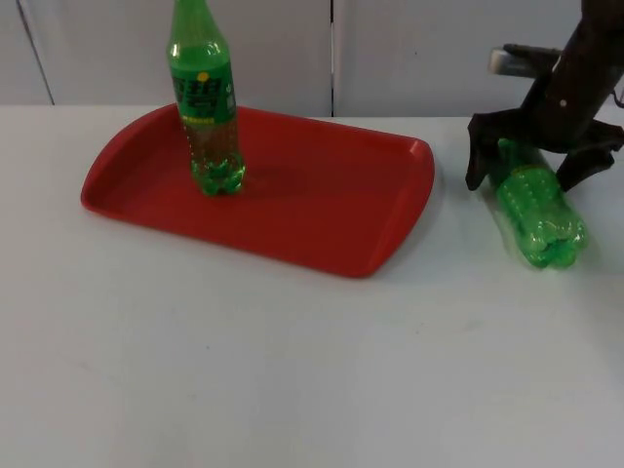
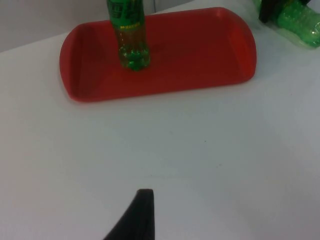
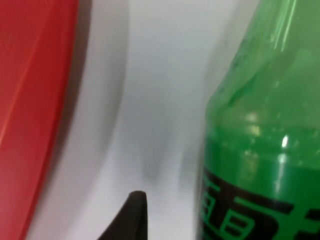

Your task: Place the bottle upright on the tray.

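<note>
Lying bottle (image 1: 539, 213) flat on table (image 1: 292, 370), right of tray (image 1: 322, 210), base toward the camera. Right pincer (image 1: 543, 175) spread wide, astride its upper body, fingers either side. Second bottle (image 1: 205, 97) upright on tray. Left pincer (image 2: 137, 220) waiting over bare table; spread wide.

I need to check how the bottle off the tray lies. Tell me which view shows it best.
The top view: the lying bottle rests on its side on the table beside the tray, the right gripper astride it. The left wrist view catches its base; the right wrist view, part of its body.
</note>
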Robot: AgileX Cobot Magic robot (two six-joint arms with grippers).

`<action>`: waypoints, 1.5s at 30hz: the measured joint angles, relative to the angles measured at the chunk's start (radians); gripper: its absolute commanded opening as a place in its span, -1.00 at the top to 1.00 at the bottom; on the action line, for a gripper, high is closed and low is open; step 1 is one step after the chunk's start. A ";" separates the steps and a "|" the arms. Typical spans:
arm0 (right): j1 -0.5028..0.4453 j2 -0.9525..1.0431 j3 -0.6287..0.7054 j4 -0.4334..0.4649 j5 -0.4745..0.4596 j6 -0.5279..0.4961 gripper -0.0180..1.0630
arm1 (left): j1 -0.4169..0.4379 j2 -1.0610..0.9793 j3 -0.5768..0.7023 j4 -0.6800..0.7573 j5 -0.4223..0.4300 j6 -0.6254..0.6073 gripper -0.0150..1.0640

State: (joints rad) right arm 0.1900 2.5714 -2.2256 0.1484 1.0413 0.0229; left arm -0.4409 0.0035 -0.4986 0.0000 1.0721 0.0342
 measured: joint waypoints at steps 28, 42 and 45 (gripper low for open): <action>0.000 0.018 -0.008 0.010 -0.004 0.073 0.97 | 0.000 0.000 0.000 0.000 0.000 0.000 -0.97; 0.000 -0.129 -0.008 0.001 0.009 0.025 0.97 | 0.000 0.000 0.000 0.000 0.000 0.000 -0.97; 0.000 -0.191 -0.008 -0.056 0.071 0.023 0.97 | 0.000 0.000 0.000 0.000 0.000 0.000 -0.97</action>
State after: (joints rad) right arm 0.1896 2.3799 -2.2336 0.0919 1.1123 0.0455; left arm -0.4409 0.0035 -0.4986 0.0000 1.0721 0.0342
